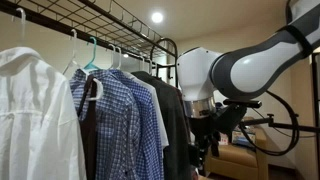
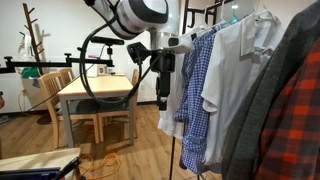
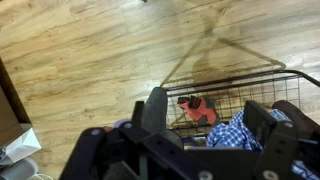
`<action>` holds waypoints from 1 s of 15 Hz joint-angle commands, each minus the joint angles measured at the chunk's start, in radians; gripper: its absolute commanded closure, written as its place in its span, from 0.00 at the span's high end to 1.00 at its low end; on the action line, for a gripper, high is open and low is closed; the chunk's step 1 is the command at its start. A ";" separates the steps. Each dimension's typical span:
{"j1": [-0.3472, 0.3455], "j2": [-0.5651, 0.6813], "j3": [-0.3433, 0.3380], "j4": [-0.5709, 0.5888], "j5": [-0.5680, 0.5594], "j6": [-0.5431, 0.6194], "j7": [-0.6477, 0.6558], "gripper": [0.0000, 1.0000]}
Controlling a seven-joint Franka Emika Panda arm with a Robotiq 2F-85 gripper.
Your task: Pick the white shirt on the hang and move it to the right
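The white shirt point(image 1: 30, 115) hangs at the near end of the black rail in an exterior view; in the exterior view from the opposite end it hangs at the far end, behind the blue plaid shirts point(image 2: 232, 70). My gripper point(image 1: 203, 150) hangs beside the far end of the rack, pointing down, next to the dark garment point(image 1: 172, 125). It shows beside the blue plaid shirt point(image 2: 190, 85) too, as my gripper point(image 2: 163, 98). In the wrist view my gripper's point(image 3: 215, 115) jaws are open and empty above a wire shelf point(image 3: 240, 85).
Blue plaid shirts point(image 1: 120, 120) hang between the white shirt and the dark garment. A red plaid garment point(image 2: 285, 120) hangs close to the camera. A wooden table point(image 2: 95, 90) with chairs stands behind the arm. A red object point(image 3: 200, 108) lies on the wire shelf.
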 commanded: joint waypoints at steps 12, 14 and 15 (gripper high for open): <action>0.066 0.029 -0.104 0.137 -0.074 0.036 -0.005 1.00; 0.067 0.026 -0.104 0.172 -0.108 0.057 0.006 1.00; 0.067 0.022 -0.103 0.185 -0.124 0.063 0.009 1.00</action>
